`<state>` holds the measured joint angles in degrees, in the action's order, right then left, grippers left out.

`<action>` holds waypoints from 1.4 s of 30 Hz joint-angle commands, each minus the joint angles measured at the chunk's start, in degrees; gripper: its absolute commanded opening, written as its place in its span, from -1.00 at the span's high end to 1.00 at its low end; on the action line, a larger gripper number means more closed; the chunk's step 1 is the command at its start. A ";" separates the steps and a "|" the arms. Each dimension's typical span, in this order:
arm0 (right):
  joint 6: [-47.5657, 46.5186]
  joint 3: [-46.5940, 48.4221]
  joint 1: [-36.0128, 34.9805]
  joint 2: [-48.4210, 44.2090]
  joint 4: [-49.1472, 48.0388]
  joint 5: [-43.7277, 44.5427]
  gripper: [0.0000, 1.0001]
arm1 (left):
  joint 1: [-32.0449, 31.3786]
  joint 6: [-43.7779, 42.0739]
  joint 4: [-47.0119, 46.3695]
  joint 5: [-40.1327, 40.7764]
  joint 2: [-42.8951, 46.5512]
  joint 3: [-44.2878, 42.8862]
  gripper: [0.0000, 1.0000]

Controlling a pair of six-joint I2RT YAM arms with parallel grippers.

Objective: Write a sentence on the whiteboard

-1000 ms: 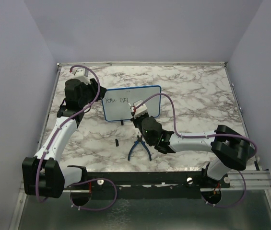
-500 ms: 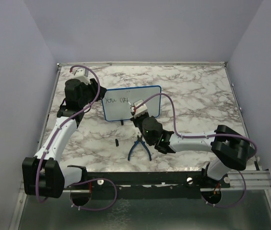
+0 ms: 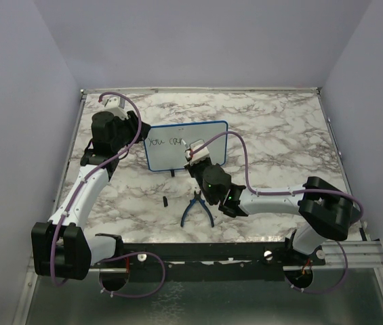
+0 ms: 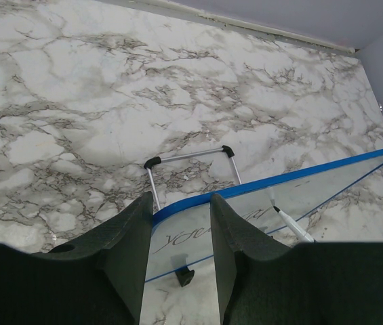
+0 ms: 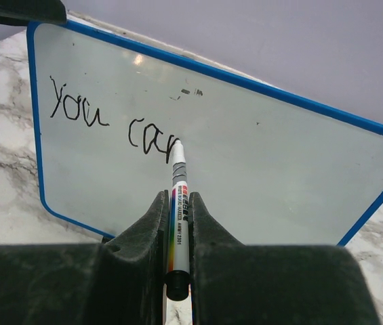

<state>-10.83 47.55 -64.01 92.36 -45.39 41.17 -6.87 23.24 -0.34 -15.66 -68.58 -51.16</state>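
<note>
The whiteboard [image 3: 208,135] with its blue frame stands upright mid-table, also in the right wrist view [image 5: 279,169] and the left wrist view [image 4: 327,183]. The sentence [image 5: 103,118] reads "you ca" plus a partly drawn letter in black. My right gripper [image 3: 196,157] [image 5: 178,198] is shut on a white marker [image 5: 177,169], whose tip touches the board at the end of the writing. My left gripper [image 3: 135,133] [image 4: 181,200] has its jaws apart at the board's upper left corner, which shows in the gap between them.
Blue-handled pliers [image 3: 196,206] lie on the marble table in front of the board, under my right arm. A small black piece [image 3: 166,201] lies left of them. The board's wire stand [image 4: 191,157] sticks out behind it.
The marker tip has moved slightly right along the board and the last letter has gained a stroke. The left arm has not moved.
</note>
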 commanded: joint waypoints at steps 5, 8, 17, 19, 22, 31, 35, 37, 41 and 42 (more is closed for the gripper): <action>-1.64 0.28 0.41 -1.47 -2.28 4.25 0.99 | -0.24 -0.12 0.79 -2.34 0.72 0.71 0.20; -0.82 -0.10 0.44 -1.48 -1.52 4.43 0.99 | -0.21 -0.13 0.78 -2.36 0.79 0.71 0.20; 2.39 -1.75 0.44 -1.92 1.57 4.45 0.99 | -0.20 -0.09 0.79 -2.44 0.72 0.62 0.20; 3.00 -2.16 0.44 -1.92 2.07 4.29 0.99 | -0.19 -0.08 0.83 -2.44 0.70 0.62 0.20; 3.81 -2.45 0.37 -1.92 3.13 4.17 0.99 | -0.19 -0.06 0.82 -2.45 0.66 0.62 0.20; 4.76 -2.19 0.39 -0.89 4.19 3.77 0.99 | -0.24 -0.07 0.79 -2.47 0.72 0.62 0.20; 4.77 -2.13 0.38 -0.77 4.24 4.01 0.99 | -0.20 -0.09 0.85 -2.40 0.72 0.62 0.20; 4.90 -2.20 0.44 -0.84 4.27 4.07 0.99 | -0.18 -0.05 0.79 -2.44 0.72 0.62 0.20; 5.27 -2.37 0.39 -0.78 4.57 4.10 0.99 | -0.23 0.00 0.81 -2.44 0.72 0.62 0.20; 5.41 -2.45 0.42 -0.73 4.60 4.05 0.99 | -0.22 -0.03 0.78 -2.43 0.72 0.62 0.20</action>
<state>-6.74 45.84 -64.01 91.29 -43.16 43.27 -6.87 23.24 -0.34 -15.66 -68.58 -51.16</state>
